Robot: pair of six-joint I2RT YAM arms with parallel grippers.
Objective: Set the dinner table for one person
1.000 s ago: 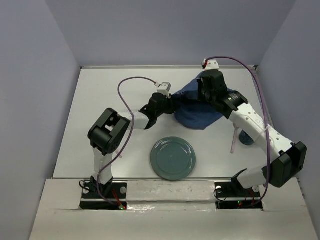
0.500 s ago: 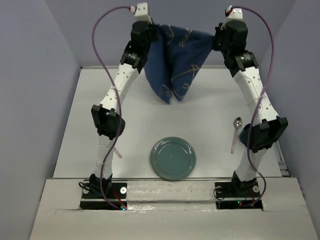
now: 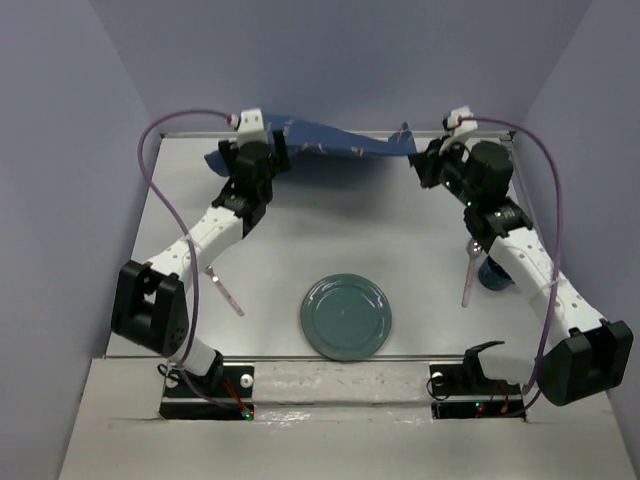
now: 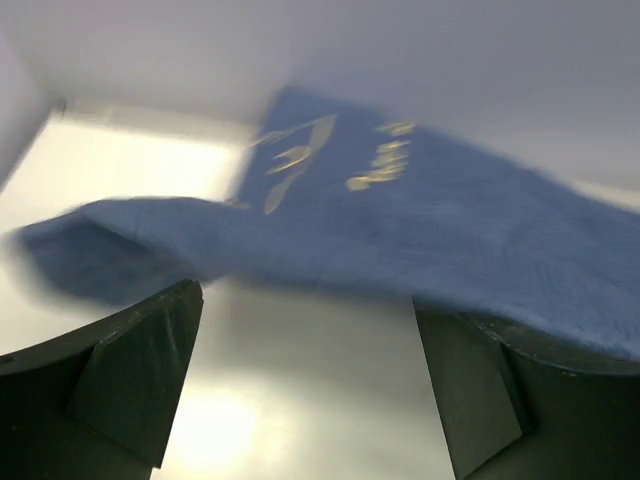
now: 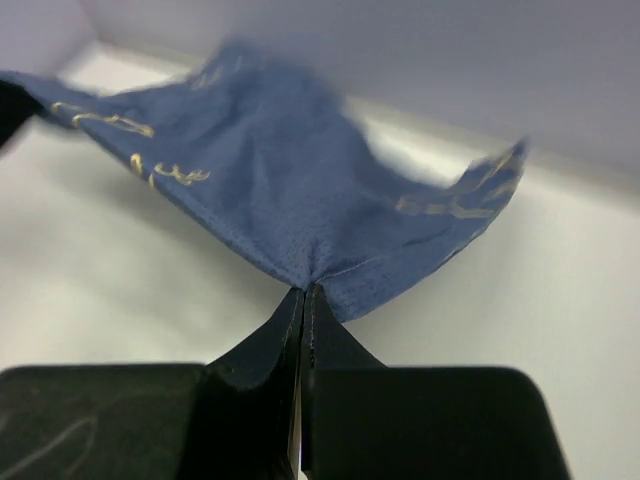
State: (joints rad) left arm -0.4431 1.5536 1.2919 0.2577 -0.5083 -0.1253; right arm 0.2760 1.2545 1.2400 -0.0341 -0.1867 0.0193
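A dark blue cloth [image 3: 335, 143] with gold fish patterns hangs stretched well above the far end of the white dinner table [image 3: 330, 225]. My right gripper [image 3: 421, 160] is shut on one corner of it; the right wrist view shows the jaws [image 5: 303, 292] pressed together on the cloth [image 5: 280, 190]. My left gripper [image 3: 270, 152] sits at the other end with its fingers wide apart. In the left wrist view the blurred cloth [image 4: 400, 215] lies just beyond the left gripper [image 4: 305, 300], brushing the top of the right finger [image 4: 480, 390], with bare table between the jaws.
A grey-green plate [image 3: 346, 316] sits near the front centre. A lavender-handled spoon [image 3: 468, 282] and a blue cup [image 3: 494, 276] lie at the right, partly under the right arm. A pink-handled utensil [image 3: 224, 292] lies at the left. Lavender walls close in on the sides and back.
Both arms rose from holding the cloth bunched over the table to spreading it out by the far wall. The left gripper's jaws opened and released its corner.
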